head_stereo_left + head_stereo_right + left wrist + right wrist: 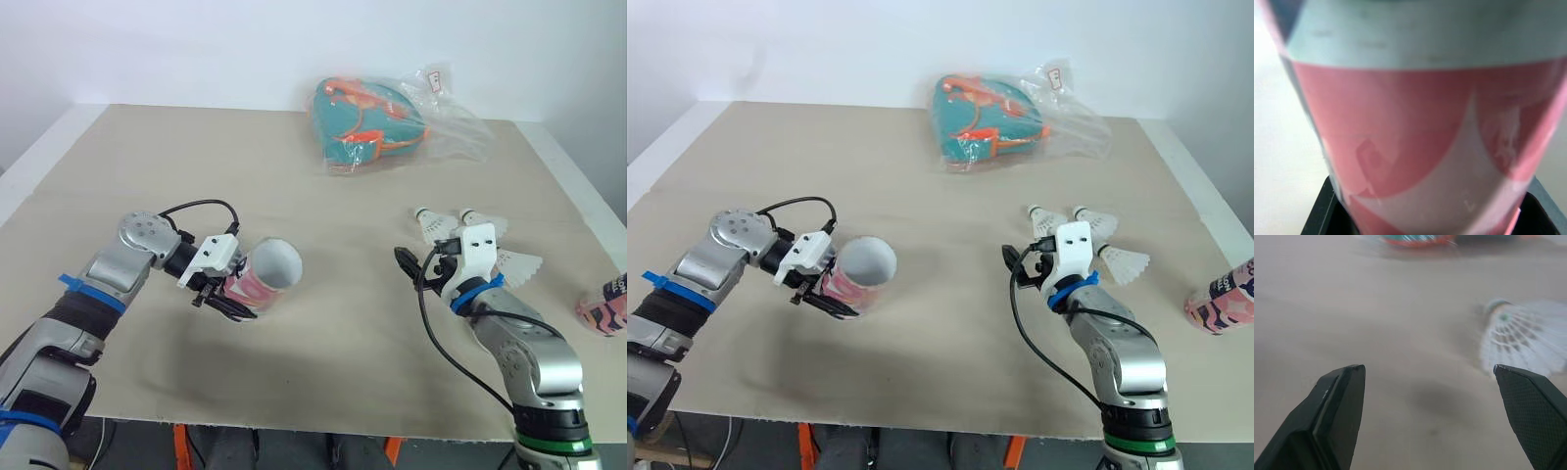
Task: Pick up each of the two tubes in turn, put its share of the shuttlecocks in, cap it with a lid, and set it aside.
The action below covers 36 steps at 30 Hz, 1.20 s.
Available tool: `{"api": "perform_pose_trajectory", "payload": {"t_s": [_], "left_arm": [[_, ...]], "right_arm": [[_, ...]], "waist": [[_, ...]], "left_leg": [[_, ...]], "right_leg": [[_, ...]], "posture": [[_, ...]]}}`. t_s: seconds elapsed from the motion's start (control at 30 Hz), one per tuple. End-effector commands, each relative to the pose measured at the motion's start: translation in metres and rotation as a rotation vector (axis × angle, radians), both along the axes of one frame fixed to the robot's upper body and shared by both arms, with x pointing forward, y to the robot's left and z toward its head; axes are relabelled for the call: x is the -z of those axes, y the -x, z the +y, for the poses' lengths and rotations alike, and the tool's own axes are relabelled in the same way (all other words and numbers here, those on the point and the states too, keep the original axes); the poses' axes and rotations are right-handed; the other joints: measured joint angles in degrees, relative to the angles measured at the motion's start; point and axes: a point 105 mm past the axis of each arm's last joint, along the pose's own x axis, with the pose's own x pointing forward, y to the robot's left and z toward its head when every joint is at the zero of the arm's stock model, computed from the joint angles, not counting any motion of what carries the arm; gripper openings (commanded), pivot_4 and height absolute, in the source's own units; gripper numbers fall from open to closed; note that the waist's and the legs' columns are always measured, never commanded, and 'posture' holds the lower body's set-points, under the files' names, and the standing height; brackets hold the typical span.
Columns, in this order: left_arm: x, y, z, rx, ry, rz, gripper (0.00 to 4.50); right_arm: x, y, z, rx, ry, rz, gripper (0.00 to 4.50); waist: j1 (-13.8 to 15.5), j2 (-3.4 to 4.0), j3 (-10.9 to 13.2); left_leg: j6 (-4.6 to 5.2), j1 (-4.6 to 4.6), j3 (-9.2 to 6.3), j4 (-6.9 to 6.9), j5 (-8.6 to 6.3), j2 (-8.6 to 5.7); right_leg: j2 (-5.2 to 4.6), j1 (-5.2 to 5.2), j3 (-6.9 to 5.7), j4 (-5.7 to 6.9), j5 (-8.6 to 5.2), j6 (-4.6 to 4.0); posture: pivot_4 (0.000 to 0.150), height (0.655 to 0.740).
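Note:
A pink-and-white tube (pixel 266 275) is held tilted just above the table, its open mouth turned toward the right, with my left gripper (pixel 221 290) shut around its lower part. Up close in the left wrist view, the tube (pixel 1415 122) sits between the black fingers (pixel 1322 215). My right gripper (pixel 423 262) hovers open over the table beside three white shuttlecocks (pixel 427 224) (pixel 482 220) (pixel 519 264). Nothing is between its fingers (pixel 1339 401); one shuttlecock (pixel 1523 340) lies just ahead of them. A second pink tube (pixel 1221 299) lies at the table's right edge.
A clear plastic bag holding a teal-and-orange item (pixel 370 122) lies at the back centre of the beige table (pixel 147 176). The table's front edge runs close below both arms.

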Motion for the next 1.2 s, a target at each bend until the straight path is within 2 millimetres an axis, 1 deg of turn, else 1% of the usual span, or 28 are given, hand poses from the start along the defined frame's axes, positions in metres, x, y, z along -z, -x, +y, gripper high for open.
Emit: {"api": "perform_pose_trajectory", "payload": {"t_s": [0.03,0.1,0.33,0.47,0.6,0.63,0.67,0.7,0.77,0.8,0.83,0.9,0.93,1.03,1.1,1.13,1.2], "left_arm": [[-0.005,0.006,-0.001,0.036,-0.010,0.000,2.20],[-0.003,0.008,-0.001,0.044,-0.016,0.011,2.20],[0.004,0.013,0.001,0.073,-0.050,0.008,2.20],[0.006,0.015,0.002,0.077,-0.046,0.013,2.20],[0.012,0.017,0.002,0.084,-0.055,0.008,2.20],[0.013,0.017,0.002,0.084,-0.054,0.010,2.18],[0.013,0.017,0.002,0.084,-0.052,0.011,2.18],[0.014,0.017,0.002,0.085,-0.050,0.011,2.18],[0.015,0.018,0.002,0.085,-0.049,0.012,2.18],[0.016,0.018,0.002,0.086,-0.049,0.012,2.18],[0.017,0.017,0.002,0.086,-0.048,0.013,2.18],[0.019,0.017,0.001,0.086,-0.045,0.015,2.18],[0.019,0.017,0.000,0.085,-0.044,0.016,2.18],[0.022,0.017,0.000,0.085,-0.044,0.019,2.18],[0.024,0.017,0.000,0.083,-0.049,0.024,2.18],[0.025,0.017,0.001,0.083,-0.059,0.027,2.18],[0.027,0.017,0.002,0.080,-0.070,0.035,2.18]], "right_arm": [[-0.009,-0.015,-0.015,0.044,0.039,-0.042,4.50],[-0.007,-0.022,-0.019,0.045,0.040,-0.038,4.50],[0.002,-0.043,-0.018,0.015,0.067,-0.011,4.50],[0.002,-0.052,-0.016,-0.002,0.070,-0.013,4.50],[0.003,-0.067,-0.020,0.026,0.089,-0.007,4.50],[0.003,-0.070,-0.021,0.034,0.090,-0.004,3.97],[0.003,-0.073,-0.021,0.037,0.090,-0.005,3.62],[0.003,-0.075,-0.021,0.034,0.089,-0.007,3.09],[0.001,-0.077,-0.019,0.024,0.085,-0.022,2.34],[0.000,-0.077,-0.017,0.015,0.084,-0.029,1.76],[0.000,-0.077,-0.015,0.007,0.084,-0.034,1.37],[0.000,-0.076,-0.014,0.002,0.091,-0.038,0.40],[0.000,-0.075,-0.013,0.000,0.099,-0.042,0.15],[-0.006,-0.071,-0.007,-0.030,0.092,-0.079,0.15],[-0.017,-0.059,0.010,-0.145,0.063,-0.107,0.15],[-0.032,-0.038,0.031,-0.312,0.061,-0.142,0.15],[-0.050,0.015,0.068,-0.645,0.097,-0.174,0.15]], "waist": [[-0.07,0.00,0.00],[-0.11,0.03,0.01],[-0.18,0.05,0.02],[-0.17,0.07,0.01],[-0.29,0.08,0.01],[-0.28,0.09,0.00],[-0.26,0.09,0.00],[-0.26,0.09,0.00],[-0.24,0.10,-0.01],[-0.24,0.10,-0.01],[-0.24,0.10,-0.01],[-0.22,0.11,-0.01],[-0.22,0.11,-0.01],[-0.18,0.15,-0.04],[-0.06,0.20,-0.06],[0.07,0.28,-0.08],[0.54,0.54,-0.07]], "left_leg": [[0.01,0.00,0.00,0.00,-0.01,0.00],[0.01,0.00,0.01,0.00,-0.01,0.00],[0.04,0.01,0.01,-0.01,-0.02,0.02],[0.04,0.01,0.01,0.00,-0.02,0.01],[0.04,0.01,0.03,0.00,-0.03,0.01],[0.04,0.05,0.06,0.01,-0.02,0.01],[0.05,0.07,0.07,0.01,-0.02,0.01],[0.06,0.08,0.05,0.01,-0.01,0.01],[0.06,0.08,0.05,0.00,-0.01,0.01],[0.06,0.08,0.05,0.00,-0.02,0.01],[0.06,0.08,0.05,0.00,-0.02,0.01],[0.06,0.08,0.05,-0.01,-0.02,0.01],[0.06,0.08,0.05,0.00,-0.02,0.01],[0.06,0.08,0.05,0.01,-0.02,0.01],[0.06,0.08,0.04,0.01,-0.02,0.00],[0.06,0.07,0.04,0.00,-0.02,0.00],[0.07,0.02,-0.01,0.00,-0.02,-0.05]], "right_leg": [[0.00,0.00,0.00,0.00,0.00,0.00],[0.01,-0.01,0.01,0.00,0.00,-0.01],[0.03,-0.02,0.02,0.00,-0.01,-0.02],[0.04,-0.02,0.01,0.02,0.00,-0.03],[0.03,-0.02,0.03,0.02,-0.01,-0.02],[0.03,0.00,0.07,0.02,0.01,-0.02],[0.03,0.01,0.07,0.02,0.03,-0.01],[0.04,0.01,0.06,0.03,0.03,-0.02],[0.04,0.01,0.06,0.03,0.02,-0.02],[0.04,0.02,0.06,0.03,0.01,-0.03],[0.04,0.02,0.06,0.03,0.01,-0.02],[0.03,0.02,0.06,0.02,0.00,-0.02],[0.03,0.02,0.06,0.03,0.00,-0.02],[0.03,0.02,0.06,0.04,0.01,-0.02],[0.03,0.03,0.06,0.04,0.00,-0.02],[0.02,0.03,0.06,0.04,0.00,-0.01],[-0.02,0.03,0.02,0.04,-0.04,0.04]], "posture": [[0.150,0.7400],[0.150,0.7400],[0.150,0.7400],[0.150,0.7400],[0.150,0.7400],[0.150,0.7400],[0.150,0.7400],[0.150,0.7400],[0.150,0.7400],[0.150,0.7400],[0.150,0.7400],[0.150,0.7400],[0.150,0.7400],[0.150,0.7400],[0.150,0.7400],[0.150,0.7400],[0.150,0.7400]]}}
